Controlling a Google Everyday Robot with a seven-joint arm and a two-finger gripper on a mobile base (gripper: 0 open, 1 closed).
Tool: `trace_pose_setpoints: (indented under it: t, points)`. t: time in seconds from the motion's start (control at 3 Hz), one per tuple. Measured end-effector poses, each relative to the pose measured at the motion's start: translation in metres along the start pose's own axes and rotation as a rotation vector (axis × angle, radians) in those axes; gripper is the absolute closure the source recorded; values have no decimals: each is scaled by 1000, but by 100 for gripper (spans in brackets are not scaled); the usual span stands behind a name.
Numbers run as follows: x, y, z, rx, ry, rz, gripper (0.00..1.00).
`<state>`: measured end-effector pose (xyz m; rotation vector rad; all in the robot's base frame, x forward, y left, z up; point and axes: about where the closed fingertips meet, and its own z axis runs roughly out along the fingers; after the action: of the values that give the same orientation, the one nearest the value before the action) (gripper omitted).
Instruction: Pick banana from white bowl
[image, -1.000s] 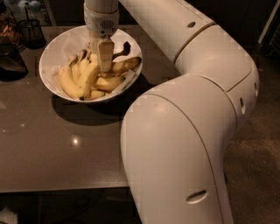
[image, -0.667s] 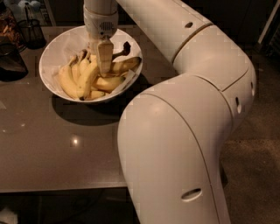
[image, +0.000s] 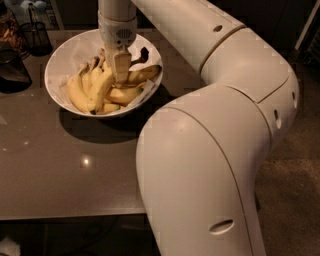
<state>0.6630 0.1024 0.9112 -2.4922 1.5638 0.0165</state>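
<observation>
Gripper (image: 121, 75) sits low inside white bowl (image: 65, 55), near far left corner of table (image: 60, 175). Grip state: cannot tell. Banana (image: 101, 89) lies in bowl, just beside gripper.

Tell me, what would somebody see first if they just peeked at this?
The giant white robot arm fills the right side and bends over the dark table. Its hand reaches straight down into the white bowl at the top left, right into a pile of yellow bananas.
</observation>
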Motion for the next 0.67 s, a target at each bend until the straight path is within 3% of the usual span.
trace_pose_setpoints:
  t: [0.33,0.67]
  points:
    - [-2,-8,3,26,-7,-1,83]
    - [-3,-10,2,32,-9,-1,100]
